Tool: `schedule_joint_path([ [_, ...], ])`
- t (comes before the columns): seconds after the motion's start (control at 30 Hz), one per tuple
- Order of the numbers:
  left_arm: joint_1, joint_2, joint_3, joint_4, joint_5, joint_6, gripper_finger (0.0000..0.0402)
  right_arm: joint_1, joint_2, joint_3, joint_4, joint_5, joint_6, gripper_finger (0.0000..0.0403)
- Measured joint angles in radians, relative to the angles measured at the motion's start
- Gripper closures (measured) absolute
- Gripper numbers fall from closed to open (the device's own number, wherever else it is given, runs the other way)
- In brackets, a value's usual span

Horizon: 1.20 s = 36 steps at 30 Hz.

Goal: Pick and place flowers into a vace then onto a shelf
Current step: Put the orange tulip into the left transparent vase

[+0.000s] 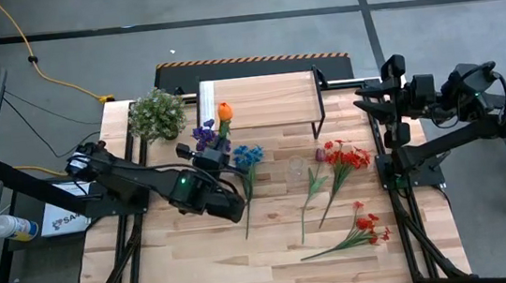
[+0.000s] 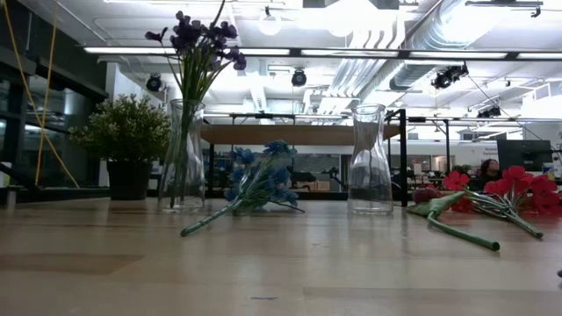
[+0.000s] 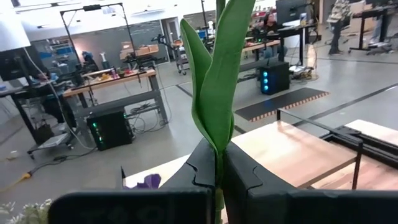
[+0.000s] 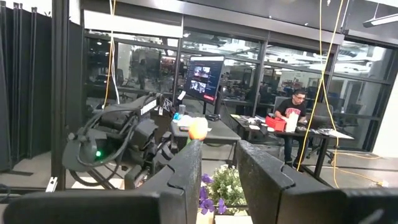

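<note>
My left gripper (image 1: 221, 145) is shut on an orange-bloomed flower (image 1: 224, 111), beside a glass vase (image 2: 184, 158) that holds purple flowers (image 1: 205, 132). In the right wrist view the orange bloom (image 4: 198, 129) stands just right of the left arm. A blue flower (image 1: 247, 156) lies flat on the table, and an empty glass vase (image 2: 370, 162) stands upright at its middle. Red flowers (image 1: 347, 158) and a pink-budded one (image 1: 314, 180) lie to the right. The shelf (image 1: 258, 103) stands at the far edge. My right gripper (image 4: 217, 168) hangs open, high at the far right (image 1: 371, 103). My left gripper pinches the orange flower's green stem and the base of its long leaves (image 3: 217, 163) between its two fingers. The fingers come in level and lie across the stem. The flower stands upright with its bloom above the fingers; its lower end is hidden by the gripper.
A bushy pale-green potted plant (image 1: 157, 114) stands at the far left corner, close to the vase with purple flowers. Another red flower (image 1: 361, 229) lies near the table's right front. The near left of the plank table (image 1: 201, 269) is bare wood.
</note>
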Motion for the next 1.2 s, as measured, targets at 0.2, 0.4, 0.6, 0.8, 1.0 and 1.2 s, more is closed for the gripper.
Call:
schedule_joint_path([
  [0.2,-0.004,0.0,-0.024,0.002,-0.001,-0.042,0.0361,0.0,0.0,0.0,0.0,0.0,0.0,0.0308],
  [0.4,-0.004,0.0,-0.053,0.037,-0.001,-0.049,0.0361,0.0,0.0,0.0,0.0,0.0,-0.019,0.0308],
  [0.6,-0.004,0.0,-0.101,0.087,0.0,-0.052,0.0361,0.0,0.001,0.0,0.0,0.0,-0.019,0.0308],
  [0.8,-0.004,0.0,-0.135,0.133,-0.001,-0.05,0.0361,0.0,0.012,0.0,0.0,0.0,-0.019,0.0308],
  [1.0,-0.004,0.0,-0.158,0.169,0.007,-0.05,0.0342,0.0,0.021,0.0,0.0,0.0,-0.019,0.0308],
  [1.2,-0.004,0.0,-0.158,0.167,0.041,-0.048,0.0343,0.0,0.029,0.0,0.0,0.0,-0.019,0.0308],
])
